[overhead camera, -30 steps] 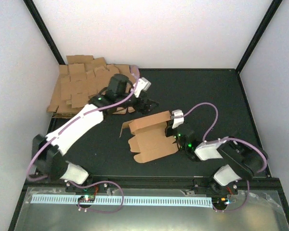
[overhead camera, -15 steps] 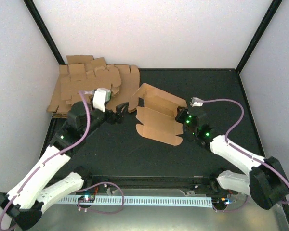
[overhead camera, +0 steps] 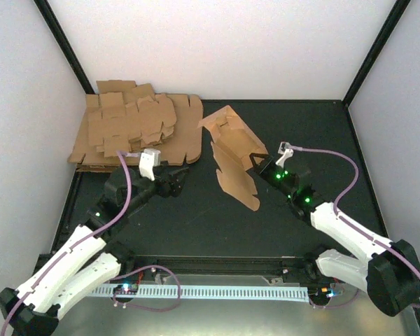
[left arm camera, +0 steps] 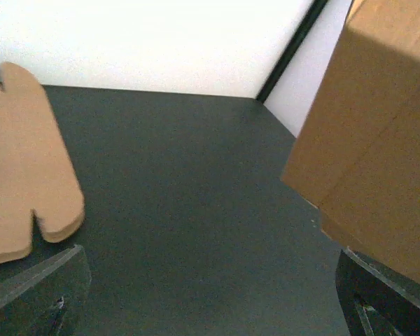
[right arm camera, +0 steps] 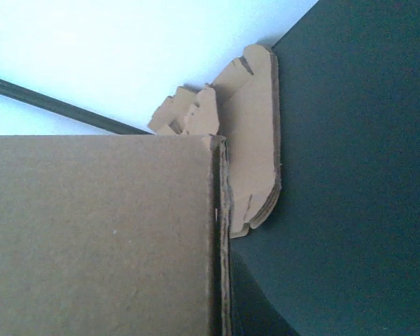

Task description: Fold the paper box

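Over the dark counter (overhead camera: 196, 231), the left hand (overhead camera: 176, 180) is held high, left of the middle. Its jaws are spread wide and nothing is between them. It is pointed toward the paper box but is apart from it.

A little farther and to the right, the right hand (overhead camera: 257, 165) is clenched on the right edge of the paper box (overhead camera: 231, 148), so a thin wall of the carton is grasped. The box is found near the middle of the counter, toward the back, raised and tilted, with its flaps not yet closed. Whether its lower flap touches the counter cannot be told.

At the far left corner, a pile of cardboard sheets (overhead camera: 129, 126) is seen.

The step in hand is judged to be the turning of the half-formed box. For the next move, the free left hand would be needed at the open side, so that a flap can be pressed in while the box is steadied.
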Motion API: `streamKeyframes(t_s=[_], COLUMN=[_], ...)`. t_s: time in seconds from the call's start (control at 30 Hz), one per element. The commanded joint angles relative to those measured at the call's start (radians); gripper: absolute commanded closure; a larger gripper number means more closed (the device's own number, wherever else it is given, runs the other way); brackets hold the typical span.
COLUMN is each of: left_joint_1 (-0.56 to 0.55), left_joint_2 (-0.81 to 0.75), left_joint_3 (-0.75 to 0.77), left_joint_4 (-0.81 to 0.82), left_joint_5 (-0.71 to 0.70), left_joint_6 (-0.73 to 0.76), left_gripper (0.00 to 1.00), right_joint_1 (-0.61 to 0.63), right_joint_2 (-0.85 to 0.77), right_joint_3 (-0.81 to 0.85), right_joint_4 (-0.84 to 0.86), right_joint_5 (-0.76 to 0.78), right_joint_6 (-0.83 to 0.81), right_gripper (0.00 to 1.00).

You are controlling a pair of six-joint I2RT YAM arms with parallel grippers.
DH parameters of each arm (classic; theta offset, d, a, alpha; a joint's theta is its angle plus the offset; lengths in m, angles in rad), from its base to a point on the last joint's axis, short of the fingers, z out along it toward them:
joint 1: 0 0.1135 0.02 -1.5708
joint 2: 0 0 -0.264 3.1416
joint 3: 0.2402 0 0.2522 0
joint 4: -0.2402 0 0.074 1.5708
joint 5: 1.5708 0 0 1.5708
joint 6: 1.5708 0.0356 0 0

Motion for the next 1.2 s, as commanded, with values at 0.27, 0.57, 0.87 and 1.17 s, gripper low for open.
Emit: streamKeyframes(t_s=[0.27, 0.57, 0.87, 1.17], left_joint_1=[-0.195, -0.350, -0.350, -0.350], left_joint_2=[0.071, 0.261, 0.392, 0.409], left_joint_3=[-0.010, 0.144, 0.229, 0.233], left_joint_4=[0.271, 0.188, 0.118, 0.124], left_joint_5=[0.084, -0.103, -0.216, -0.268], left_joint_6=[-0.147, -0.251, -0.300, -0.240], left_gripper=[0.01, 0.01, 0.04, 0.76], right_joint_1=[0.017, 0.076, 0.126, 0.132], right_joint_2=[0.116, 0.206, 0.178, 0.160], right_joint_3=[-0.075, -0.075, -0.109, -0.131], right_joint_4=[0.185, 0.286, 0.327, 0.358], right_joint_5=[0.230, 0.402, 0.508, 0.515], right_joint_6=[0.232, 0.127, 0.042, 0.032], right_gripper=[0.98, 0.98, 0.98, 0.98])
